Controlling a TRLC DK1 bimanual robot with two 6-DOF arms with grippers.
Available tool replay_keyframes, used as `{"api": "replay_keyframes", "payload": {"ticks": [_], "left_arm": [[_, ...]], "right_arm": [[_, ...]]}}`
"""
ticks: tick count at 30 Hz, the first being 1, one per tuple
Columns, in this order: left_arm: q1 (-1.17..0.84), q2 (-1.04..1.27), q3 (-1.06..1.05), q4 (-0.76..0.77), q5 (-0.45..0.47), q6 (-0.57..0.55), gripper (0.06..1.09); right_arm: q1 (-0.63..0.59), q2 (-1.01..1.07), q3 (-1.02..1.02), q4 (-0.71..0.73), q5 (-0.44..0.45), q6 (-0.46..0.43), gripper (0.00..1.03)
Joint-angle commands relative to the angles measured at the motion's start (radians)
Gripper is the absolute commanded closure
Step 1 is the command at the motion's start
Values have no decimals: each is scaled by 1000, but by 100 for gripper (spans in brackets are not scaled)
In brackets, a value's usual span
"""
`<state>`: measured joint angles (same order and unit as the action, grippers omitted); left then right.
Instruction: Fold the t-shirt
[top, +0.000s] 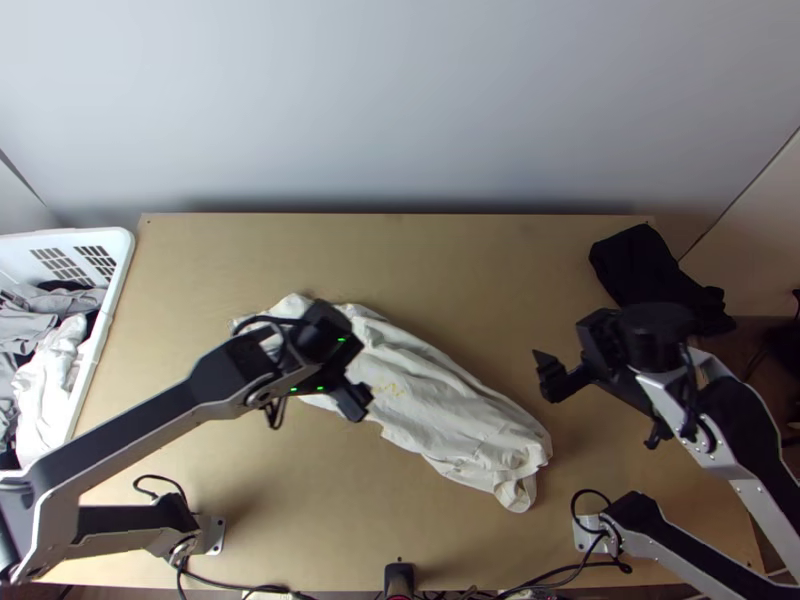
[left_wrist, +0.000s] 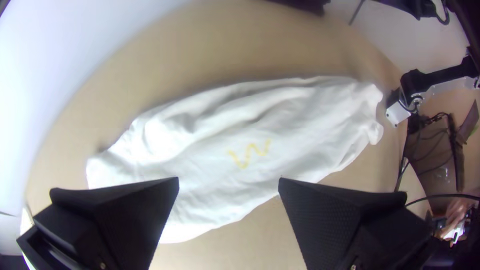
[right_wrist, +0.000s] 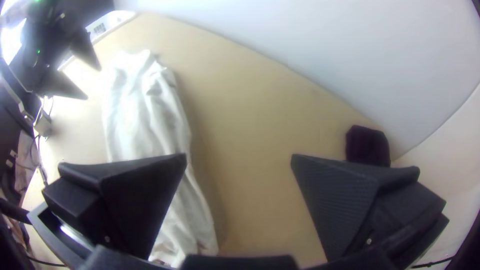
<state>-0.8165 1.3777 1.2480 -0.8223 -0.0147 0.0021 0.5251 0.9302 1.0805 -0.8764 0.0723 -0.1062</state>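
My left claw (top: 354, 362) is over the far left part of the t-shirt (top: 450, 400), and its two wide fingers (left_wrist: 127, 210) stand well apart. In my left wrist view, the pale cloth spreads out beyond and between them. My right claw (top: 592, 347) is over the right side of the worktop (top: 480, 260), to the right of the shirt, and it is wide apart too. My right wrist view shows bare wood between its fingers (right_wrist: 340, 200), with part of the shirt behind one of them.

The t-shirt lies in a long, loose, wrinkled strip, slanting from under my left claw down towards the near right. Ridges run along its length, its near right end is bunched, and a yellow mark (top: 388, 388) shows on its upper side.

A black cloth (top: 640, 265) lies in a heap at the worktop's far right corner. At the left edge sits a white basket (top: 118, 290) with grey, white and black clothes (top: 50, 380) in it.
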Motion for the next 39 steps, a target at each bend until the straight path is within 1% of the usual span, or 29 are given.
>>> {"api": "replay_keyframes", "payload": {"ticks": [1, 4, 7, 11, 15, 17, 21, 25, 31, 32, 34, 36, 39], "left_arm": [[132, -131, -177, 3, 1, 15, 12], [169, -161, -233, 3, 1, 44, 12], [189, -177, -286, 11, -1, 75, 12], [197, -178, -335, 23, -4, 81, 12], [189, -181, -369, 23, -4, 105, 12], [189, -183, -378, 23, -5, 124, 12], [194, -166, -406, 78, -28, 165, 12], [194, -108, -407, 129, -30, 170, 12], [183, -17, -378, 186, -28, 171, 13], [183, 0, -377, 195, -30, 171, 15], [183, 23, -374, 203, -30, 171, 22], [183, 44, -374, 209, -30, 173, 23], [192, 77, -372, 226, -30, 182, 35]], "right_arm": [[159, 99, 15, 13, -16, -26, 5], [223, 131, -10, 25, -16, -41, 5], [277, 150, -70, 66, -16, -64, 5], [326, 153, -142, 96, -16, -81, 5], [369, 133, -197, 94, -16, -142, 5], [375, 131, -200, 96, -16, -150, 5], [385, 147, -185, 97, -16, -141, 5], [386, 153, -188, 116, -16, -116, 5], [377, 151, -189, 109, -16, -102, 5], [377, 151, -188, 108, -16, -99, 5], [378, 151, -186, 108, -16, -99, 5], [378, 154, -182, 108, -16, -102, 5], [378, 170, -171, 108, -16, -107, 5]]}}
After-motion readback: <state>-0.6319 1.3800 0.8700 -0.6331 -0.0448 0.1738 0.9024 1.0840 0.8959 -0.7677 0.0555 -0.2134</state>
